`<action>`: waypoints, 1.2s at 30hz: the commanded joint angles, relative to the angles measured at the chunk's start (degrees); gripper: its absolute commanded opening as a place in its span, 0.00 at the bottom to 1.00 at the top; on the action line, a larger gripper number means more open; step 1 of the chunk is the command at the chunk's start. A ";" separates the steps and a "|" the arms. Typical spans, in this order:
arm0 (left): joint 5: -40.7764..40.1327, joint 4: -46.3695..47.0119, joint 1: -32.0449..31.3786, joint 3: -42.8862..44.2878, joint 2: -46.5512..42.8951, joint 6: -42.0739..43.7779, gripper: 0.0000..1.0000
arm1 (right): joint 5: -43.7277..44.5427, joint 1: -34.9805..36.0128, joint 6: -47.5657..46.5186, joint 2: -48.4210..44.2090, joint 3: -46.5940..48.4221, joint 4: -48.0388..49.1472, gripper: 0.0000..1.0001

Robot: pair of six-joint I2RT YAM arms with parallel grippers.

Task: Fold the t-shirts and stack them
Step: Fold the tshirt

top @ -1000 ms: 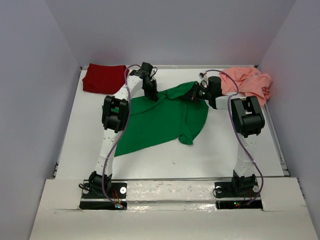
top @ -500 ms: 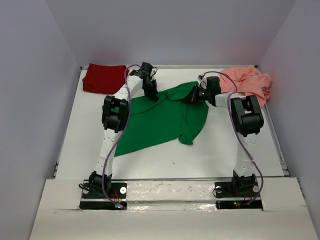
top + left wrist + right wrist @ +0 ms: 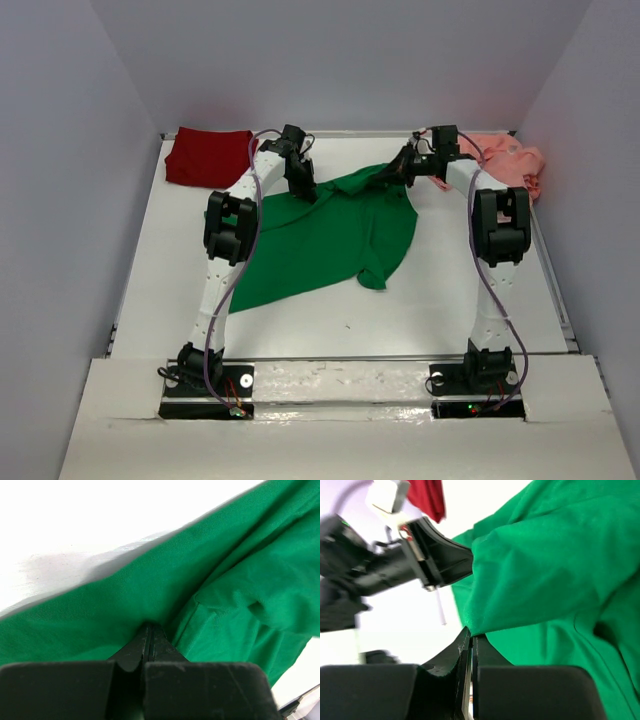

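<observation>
- The left gripper (image 3: 150, 632) has its black jaws pressed flat together, pinching a soft fold of the green t-shirt (image 3: 330, 235) at the shirt's 12 o'clock edge
- The right gripper (image 3: 470, 635) is clenched on a thin hem at 1 o'clock, the knit lifted in loose folds
- The rest lies rumpled mid-table (image 3: 440, 290)
- The dark red t-shirt (image 3: 207, 157) is a flat rectangle at 10 o'clock; the salmon pink t-shirt (image 3: 510, 160) is bunched at 2 o'clock

looks down on a white table (image 3: 440, 300) filling the middle of the frame. closes in with plain pale lilac-grey walls (image 3: 340, 60) at the top, left and right. ends along the bottom in a white ledge (image 3: 340, 445). shows soft, even light and only faint shadows.
</observation>
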 commanded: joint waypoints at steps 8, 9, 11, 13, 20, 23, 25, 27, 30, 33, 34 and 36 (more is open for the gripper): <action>-3.88 -3.86 0.52 -2.11 2.10 2.35 0.00 | -14.79 -2.71 21.42 7.81 8.41 -6.32 0.00; -3.88 -3.77 0.52 -2.11 2.10 2.35 0.00 | -14.97 -2.71 22.73 7.55 7.63 -6.24 0.00; -3.97 -3.77 0.52 -2.11 1.92 2.26 0.00 | -15.58 -2.71 23.18 6.85 6.48 -6.41 0.00; -3.88 -3.77 0.52 -2.11 1.92 2.26 0.00 | -16.20 -2.71 23.18 5.27 3.16 -6.68 0.00; -3.79 -3.42 0.52 -2.46 1.92 2.43 0.00 | -17.60 -3.24 24.94 -0.53 -2.14 -6.94 0.00; -3.71 -3.33 0.52 -2.38 2.01 2.52 0.00 | -17.08 -3.76 27.57 1.12 1.98 -6.32 0.00; -3.71 -3.25 0.52 -2.38 2.01 2.52 0.00 | -16.73 -3.76 30.12 3.32 7.25 -5.19 0.00; -3.71 -3.25 0.52 -2.38 2.01 2.61 0.00 | -16.29 -3.76 31.88 7.61 12.08 -3.78 0.00; -4.06 -3.51 0.52 -2.46 1.92 2.87 0.00 | -14.62 -4.29 36.97 11.68 20.70 -0.45 0.00; -4.49 -3.25 0.61 -2.99 1.57 2.87 0.00 | -12.96 -4.29 43.30 16.42 24.49 5.53 0.00; -4.41 -3.07 0.70 -3.25 1.22 2.79 0.00 | -12.51 -4.29 44.88 18.43 25.10 6.58 0.00; -4.41 -2.98 0.61 -3.87 1.04 2.87 0.00 | -10.58 -4.29 44.89 20.55 26.60 8.08 0.00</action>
